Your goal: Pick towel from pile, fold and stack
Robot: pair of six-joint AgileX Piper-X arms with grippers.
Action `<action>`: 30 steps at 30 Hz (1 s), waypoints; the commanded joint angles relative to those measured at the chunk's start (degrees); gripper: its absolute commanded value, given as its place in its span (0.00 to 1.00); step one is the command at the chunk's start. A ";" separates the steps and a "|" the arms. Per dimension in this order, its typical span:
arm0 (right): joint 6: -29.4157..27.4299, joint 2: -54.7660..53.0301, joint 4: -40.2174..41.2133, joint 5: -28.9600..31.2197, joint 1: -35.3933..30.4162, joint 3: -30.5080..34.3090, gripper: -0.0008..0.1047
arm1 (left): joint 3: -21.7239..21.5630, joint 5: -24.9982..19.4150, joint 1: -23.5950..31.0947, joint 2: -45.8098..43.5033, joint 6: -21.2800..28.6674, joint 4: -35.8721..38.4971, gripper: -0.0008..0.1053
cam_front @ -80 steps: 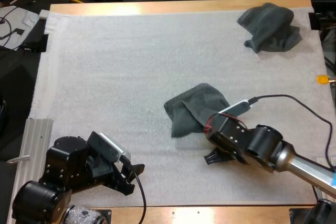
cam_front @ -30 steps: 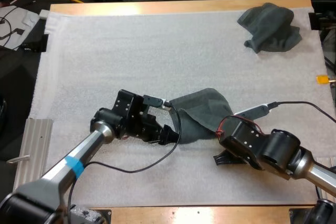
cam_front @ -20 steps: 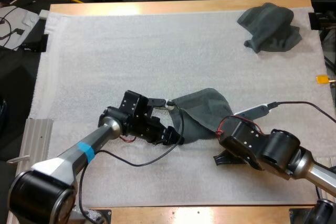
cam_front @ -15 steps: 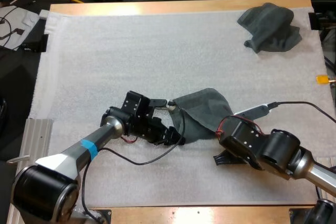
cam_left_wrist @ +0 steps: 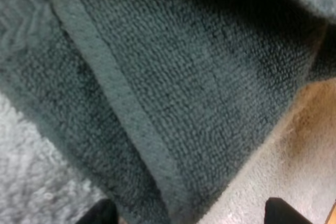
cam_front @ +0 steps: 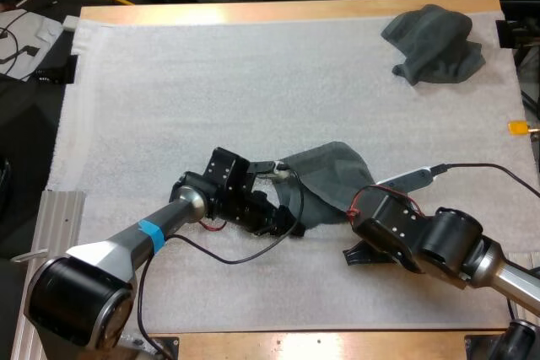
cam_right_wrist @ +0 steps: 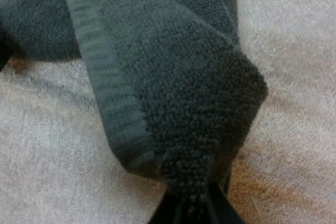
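Terry cloth, dark grey-green: the towel (cam_front: 325, 176) lies loosely folded on the white mat (cam_front: 211, 82), near the middle, toward the near side. It looks soft, limp and light, with a thick looped pile and a flat woven hem band, so it should be grippy rather than slippery, with nothing to break. It will likely sag and drag from any single hold, so best taken at corners or along the hem, with two holds well apart.

The right gripper (cam_right_wrist: 191, 205) is clamped on a bunched corner at the towel's near right side, with pile squeezed between its fingers. The left gripper (cam_left_wrist: 191, 213) is at the towel's near left edge, fingers spread apart with the hem just ahead of them — nothing pinched yet. That hem looks like the good spot. Layers overlap there, so go low and shallow to catch one layer only.

A crumpled towel (cam_front: 434, 44) sits at the mat's far right corner, well apart.
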 commanded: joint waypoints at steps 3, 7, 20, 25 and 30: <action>0.36 -0.63 0.18 0.13 -0.12 -0.04 0.01 | -0.49 0.49 -2.29 0.51 -0.82 0.10 0.54; 0.32 -0.66 0.30 0.21 -0.05 0.06 0.01 | -0.79 -0.41 -3.09 0.44 -0.91 0.23 0.46; 1.44 -0.49 -0.60 0.36 -0.04 -0.15 0.01 | -0.58 -1.80 -2.87 -0.92 -0.59 0.99 0.01; 1.28 -1.12 -1.38 0.77 -0.01 -0.54 0.01 | -1.00 -3.53 -2.93 -8.49 1.86 5.54 0.01; 0.37 -3.56 -1.67 2.16 -0.15 -2.77 0.01 | -3.66 -8.24 -3.07 -18.38 6.53 15.32 0.01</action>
